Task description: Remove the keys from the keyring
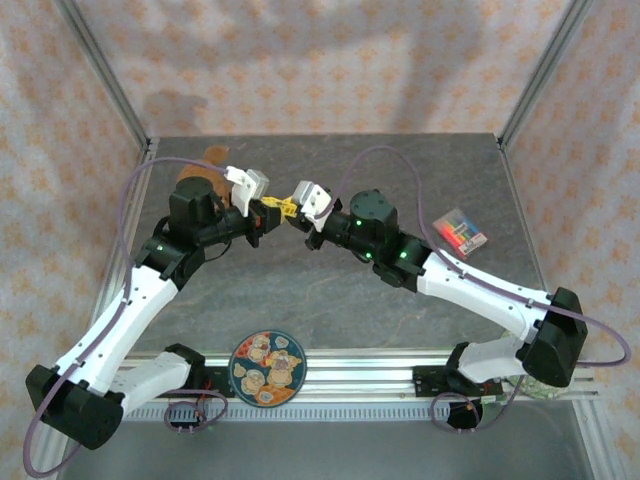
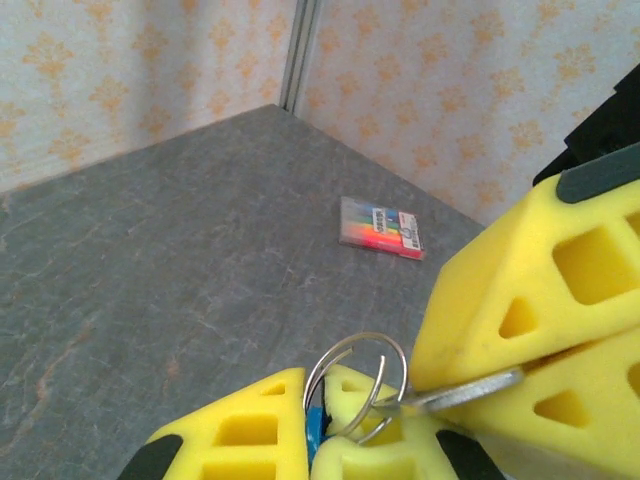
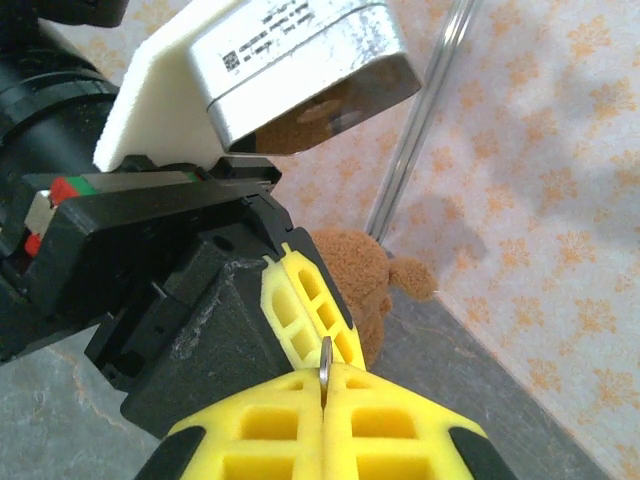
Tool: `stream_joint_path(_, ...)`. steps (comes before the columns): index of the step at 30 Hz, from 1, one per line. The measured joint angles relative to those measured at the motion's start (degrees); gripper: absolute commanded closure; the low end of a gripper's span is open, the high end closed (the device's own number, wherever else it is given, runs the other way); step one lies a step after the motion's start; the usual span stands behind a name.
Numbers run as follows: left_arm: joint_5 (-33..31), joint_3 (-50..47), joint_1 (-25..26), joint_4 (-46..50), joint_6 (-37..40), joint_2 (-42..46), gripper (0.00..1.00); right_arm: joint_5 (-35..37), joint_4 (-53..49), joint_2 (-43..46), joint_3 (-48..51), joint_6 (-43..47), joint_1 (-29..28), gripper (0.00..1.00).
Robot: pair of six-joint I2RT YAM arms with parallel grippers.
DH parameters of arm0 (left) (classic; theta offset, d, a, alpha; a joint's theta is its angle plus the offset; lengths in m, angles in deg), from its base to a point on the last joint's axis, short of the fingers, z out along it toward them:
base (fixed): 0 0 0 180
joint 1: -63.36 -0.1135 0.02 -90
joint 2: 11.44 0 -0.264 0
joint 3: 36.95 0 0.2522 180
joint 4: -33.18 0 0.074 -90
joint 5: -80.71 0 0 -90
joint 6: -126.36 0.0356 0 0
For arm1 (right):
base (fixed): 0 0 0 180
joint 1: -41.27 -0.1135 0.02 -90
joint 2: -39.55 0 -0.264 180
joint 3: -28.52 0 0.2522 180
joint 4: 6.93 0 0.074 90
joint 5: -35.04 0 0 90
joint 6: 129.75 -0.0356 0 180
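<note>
Holding the keyring [image 2: 356, 337] pinched tight in our left gripper [image 2: 312, 425], we have the right gripper [image 2: 440, 392] clamped on the key [image 2: 490, 382], both above the table [image 2: 150, 250]. The key's long axis runs from those fingers [image 2: 560, 270] straight into the keyring.

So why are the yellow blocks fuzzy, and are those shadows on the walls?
Left wrist view: the yellow fingers sit near the lens and blur, the keyring is sharper. Top view: grey shadows on the back wall. Right wrist view: a shadow patch on the wallpaper.
</note>
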Motion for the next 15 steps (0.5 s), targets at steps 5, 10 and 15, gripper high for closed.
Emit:
stream_joint_path(5,-0.22,-1.40,0.24,-2.64,-0.11,1.57,0.83,3.02,0.24,1.05,0.07,-1.73,-1.36,1.00)
stream_joint_path(10,-1.95,-4.13,0.61,-6.95,-0.90,3.82,0.64,3.80,-0.74,2.89,0.22,-3.43,-2.08,1.00)
stream_joint_path(15,-3.65,-7.15,1.38,-10.40,-1.25,5.84,0.51,3.45,-2.23,4.50,0.85,-4.74,-2.14,1.00)
